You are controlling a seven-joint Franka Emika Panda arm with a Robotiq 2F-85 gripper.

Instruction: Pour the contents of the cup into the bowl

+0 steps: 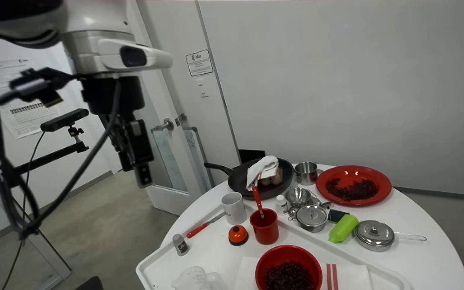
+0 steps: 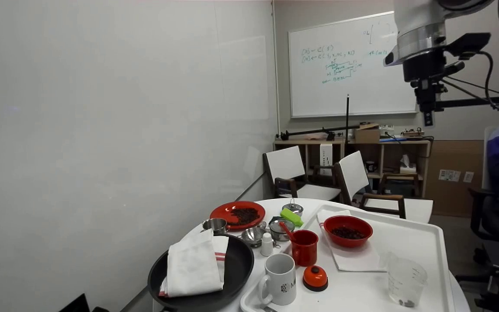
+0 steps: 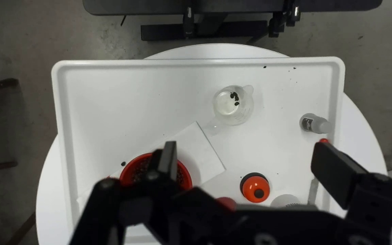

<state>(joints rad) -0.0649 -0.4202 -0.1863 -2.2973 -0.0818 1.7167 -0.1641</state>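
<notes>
Wrist view has your gripper (image 3: 245, 160) with its fingers (image 3: 335, 173) spread wide apart, up over the white tray (image 3: 121, 102), and one finger is blocking part of the red bowl (image 3: 127, 172). Your clear measuring cup (image 3: 228, 109) is standing upright on the tray at around 1 o'clock, with a few dark bits (image 3: 235, 98) at the bottom, and from there the bowl is at about 8 o'clock with a heap of dark bits in it. You've also got an orange dome (image 3: 254, 185) with a black base between 5 and 6 o'clock from the cup and a little grey bottle (image 3: 313, 123) at roughly 3. In an exterior view the bowl sits on a white cloth (image 1: 353, 278) with red stripes, with a red mug (image 1: 264, 233) at 11 o'clock from it holding a tilted red-handled utensil (image 1: 257, 197), then your white mug (image 1: 235, 209) at 10 from the red one. Black pan (image 1: 238, 177) with a white towel (image 1: 263, 169) on it is at 12 from the red mug, and the red plate (image 1: 382, 190) with more dark bits is at 1 from the bowl. Both exterior views put your gripper high up, well apart from everything on the table (image 1: 425, 213)
</notes>
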